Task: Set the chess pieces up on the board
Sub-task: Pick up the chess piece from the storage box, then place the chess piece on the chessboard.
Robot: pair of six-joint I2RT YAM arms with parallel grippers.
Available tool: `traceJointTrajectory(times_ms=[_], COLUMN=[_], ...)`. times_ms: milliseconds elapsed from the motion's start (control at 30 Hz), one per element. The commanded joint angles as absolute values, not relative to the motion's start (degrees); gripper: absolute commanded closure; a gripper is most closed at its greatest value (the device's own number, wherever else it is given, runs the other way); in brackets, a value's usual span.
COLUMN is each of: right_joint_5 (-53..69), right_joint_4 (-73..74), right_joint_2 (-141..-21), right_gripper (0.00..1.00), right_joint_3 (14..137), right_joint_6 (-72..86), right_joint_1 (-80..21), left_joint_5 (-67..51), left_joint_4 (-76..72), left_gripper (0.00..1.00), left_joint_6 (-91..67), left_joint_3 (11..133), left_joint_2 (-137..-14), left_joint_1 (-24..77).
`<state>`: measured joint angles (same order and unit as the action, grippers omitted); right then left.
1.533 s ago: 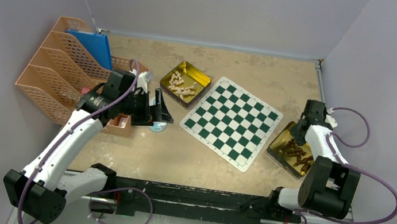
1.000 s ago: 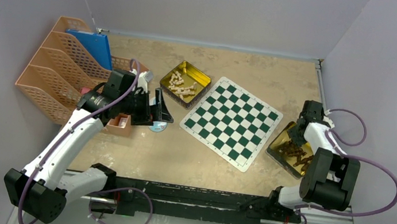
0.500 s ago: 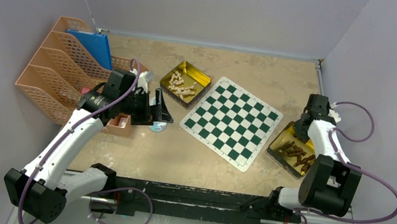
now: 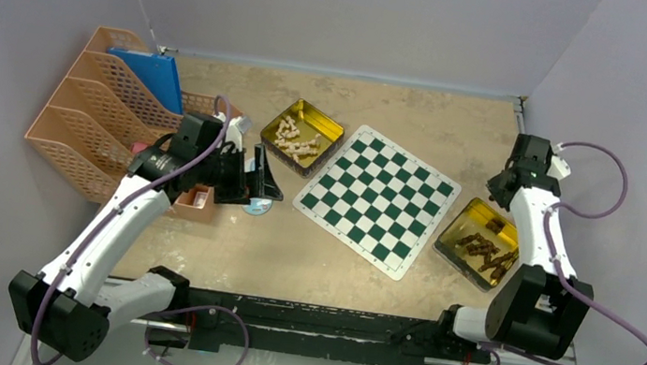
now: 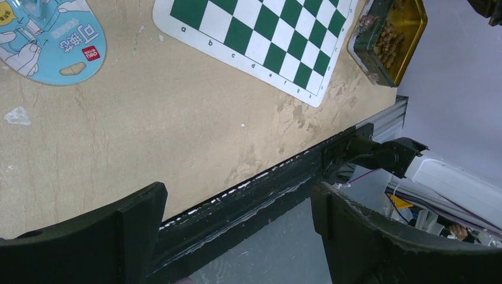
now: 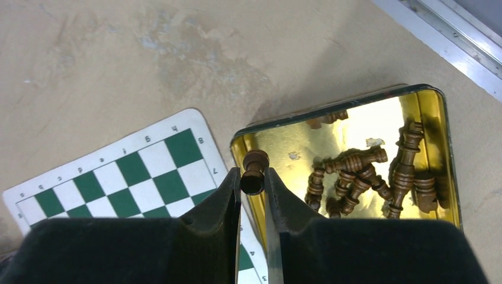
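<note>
Right wrist view: the right claw pinches a dark chess piece above the gold tin's corner, just beside the board, having just lifted it out of the tin. The left claw hangs spread wide over the worktop.

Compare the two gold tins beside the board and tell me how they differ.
The left tin holds pale beige pieces; the right tin holds dark brown pieces. The left tin sits off the board's left edge, the right tin off its right edge. Both are gold, rectangular and open-topped.
</note>
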<state>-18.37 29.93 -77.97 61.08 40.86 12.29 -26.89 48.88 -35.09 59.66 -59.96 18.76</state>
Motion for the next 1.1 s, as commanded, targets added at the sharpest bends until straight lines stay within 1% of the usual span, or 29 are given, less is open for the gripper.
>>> traceJointTrajectory(times_ms=[0,200,267,567,833,1067], right_joint_5=[-16.2,-20.8,-20.8,-19.6,-17.6,-19.8], right_joint_4=[30.3,31.1,30.7,30.5,27.1,24.9], right_joint_2=[-78.6,-84.2,-86.8,-97.3,-100.6,-101.8], right_gripper=[0.86,0.86,0.85,0.84,0.82,0.82], right_joint_3=[65.6,70.6,71.9,75.1,74.0,73.0], right_joint_6=[39.1,39.2,38.7,35.8,35.9,35.6], right_joint_1=[9.5,-1.4,-3.2,-3.8,-3.8,-3.7], left_joint_5=[-28.7,-29.2,-29.5,-30.3,-30.4,-29.8], left_joint_4=[46.6,46.8,46.7,46.7,47.1,48.4], left_gripper=[0.09,0.09,0.09,0.09,0.09,0.09], left_joint_6=[-33.7,-33.2,-33.0,-33.1,-33.1,-32.5], left_joint_3=[60.6,60.1,60.7,61.9,62.3,64.6], left_joint_2=[-60.6,-62.0,-62.6,-64.0,-64.7,-65.9], left_joint_1=[18.5,18.5,18.5,18.5,18.5,18.5])
